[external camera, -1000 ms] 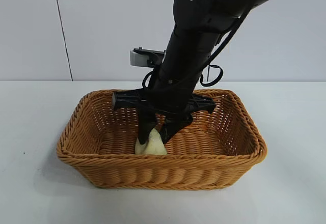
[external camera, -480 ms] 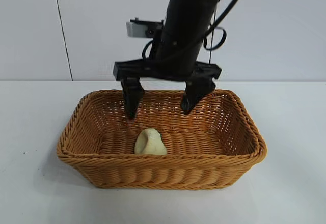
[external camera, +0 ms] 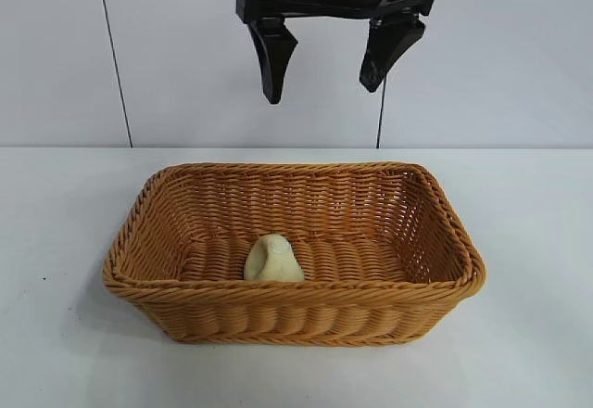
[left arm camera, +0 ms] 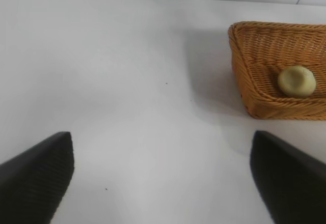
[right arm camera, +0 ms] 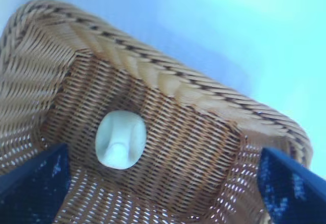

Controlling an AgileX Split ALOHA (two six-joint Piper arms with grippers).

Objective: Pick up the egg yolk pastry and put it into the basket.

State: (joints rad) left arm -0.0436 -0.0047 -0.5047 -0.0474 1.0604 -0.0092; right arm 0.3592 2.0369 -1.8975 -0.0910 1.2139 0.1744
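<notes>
Since a second ago my right gripper (external camera: pixel 327 72) has let go and risen well above the basket (external camera: pixel 167 289); its fingers (external camera: pixel 272 57) are spread wide and empty, pointing straight down. I see the pastry (external camera: pixel 273 260) lying on the basket floor near the front wall, dimple (right arm camera: pixel 118 147) up. Left gripper (left arm camera: pixel 162 175) hovers wide apart over bare table (left arm camera: pixel 127 81), beside the basket.

Egg yolk pastry (left arm camera: pixel 296 80) inside basket (left arm camera: pixel 254 89) (apparently near a corner), left gripper (left arm camera: pixel 163 175) fingers (left arm camera: pixel 35 175) spread apart
</notes>
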